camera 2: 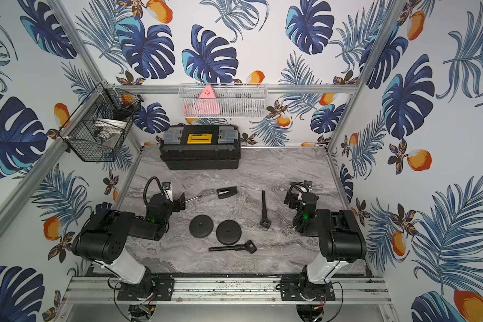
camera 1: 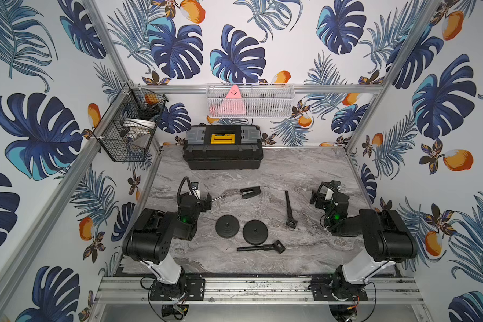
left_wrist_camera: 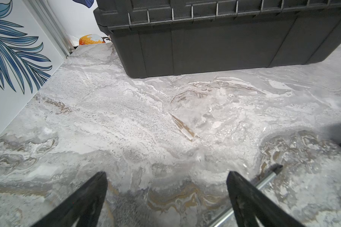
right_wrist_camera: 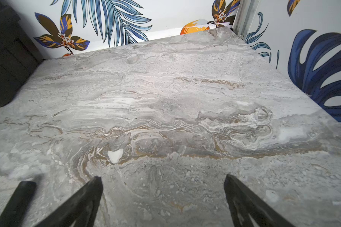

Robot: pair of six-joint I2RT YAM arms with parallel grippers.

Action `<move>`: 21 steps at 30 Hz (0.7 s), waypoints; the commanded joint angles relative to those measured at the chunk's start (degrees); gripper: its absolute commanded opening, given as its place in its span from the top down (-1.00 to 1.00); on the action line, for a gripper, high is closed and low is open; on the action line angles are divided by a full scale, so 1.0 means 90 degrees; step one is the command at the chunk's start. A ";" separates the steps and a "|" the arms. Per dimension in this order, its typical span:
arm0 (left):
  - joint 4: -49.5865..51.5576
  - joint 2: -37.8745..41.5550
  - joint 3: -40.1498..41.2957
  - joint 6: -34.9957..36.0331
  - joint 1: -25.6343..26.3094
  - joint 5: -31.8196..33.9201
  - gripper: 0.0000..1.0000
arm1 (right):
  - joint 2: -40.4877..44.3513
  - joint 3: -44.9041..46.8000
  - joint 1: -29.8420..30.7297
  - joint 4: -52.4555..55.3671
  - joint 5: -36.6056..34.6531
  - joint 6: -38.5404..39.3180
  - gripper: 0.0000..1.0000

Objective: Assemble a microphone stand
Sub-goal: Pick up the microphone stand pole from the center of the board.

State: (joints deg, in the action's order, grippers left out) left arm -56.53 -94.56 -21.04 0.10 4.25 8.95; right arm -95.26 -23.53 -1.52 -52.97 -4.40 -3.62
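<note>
Two black round bases [camera 1: 227, 227] [camera 1: 255, 232] lie side by side mid-table. One black pole [camera 1: 289, 209] with a clip end lies to their right, another [camera 1: 260, 247] lies in front of them. A black microphone clip [camera 1: 250, 192] rests further back. A thin silver rod [camera 1: 218, 198] lies just right of my left gripper [camera 1: 207, 205]; in the left wrist view the rod [left_wrist_camera: 264, 181] passes under one finger. My left gripper [left_wrist_camera: 166, 175] stands open and empty. My right gripper [camera 1: 317, 199] [right_wrist_camera: 162, 176] is open over bare marble.
A black toolbox [camera 1: 222, 147] with a yellow latch stands at the back of the table, close ahead of the left gripper [left_wrist_camera: 215, 43]. A black wire basket [camera 1: 129, 125] and a white mesh basket [camera 1: 250, 101] hang on the walls. Aluminium frame posts edge the table.
</note>
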 commanded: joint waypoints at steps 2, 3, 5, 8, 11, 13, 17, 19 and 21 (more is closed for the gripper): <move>-0.0172 0.0007 -0.0036 0.0048 -0.0016 -0.0037 -0.98 | 0.0004 -0.0016 0.0006 -0.0137 0.0042 -0.0019 -0.99; -0.0164 0.0004 -0.0038 0.0048 -0.0023 -0.0037 -0.98 | -0.0001 -0.0003 0.0003 -0.0166 0.0054 -0.0018 -0.99; -0.0162 -0.0001 -0.0041 0.0050 -0.0021 -0.0037 -0.99 | -0.0001 -0.0018 0.0003 -0.0124 0.0050 -0.0037 -0.99; -0.0163 -0.0001 -0.0036 0.0048 -0.0022 -0.0029 -0.99 | 0.0013 -0.0072 -0.0093 0.0012 0.0227 -0.0111 -0.99; -0.0163 -0.0006 -0.0045 0.0055 -0.0023 -0.0042 -0.98 | 0.0006 -0.0052 -0.0086 -0.0058 0.0339 -0.0030 -0.99; -0.0121 -0.0002 -0.0066 0.0030 -0.0043 -0.0092 -0.99 | 0.0018 -0.0029 -0.0085 -0.0069 0.0314 -0.0004 -0.99; -0.0088 -0.0001 -0.0075 0.0028 -0.0052 -0.0106 -0.99 | 0.0013 -0.0050 -0.0089 -0.0040 0.0342 -0.0047 -0.99; -0.0107 0.0008 -0.0066 0.0031 -0.0052 -0.0108 -0.98 | -0.0001 -0.0042 -0.0095 -0.0108 0.0216 -0.0065 -0.99; -0.0200 0.0038 -0.0030 0.0107 -0.0048 -0.0103 -0.90 | 0.0211 -0.0102 -0.0085 0.0109 -0.0219 -0.0192 -1.00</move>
State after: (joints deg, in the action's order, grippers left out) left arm -56.42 -94.56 -21.34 0.10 3.86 8.34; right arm -95.04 -23.81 -2.35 -52.58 -2.59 -3.79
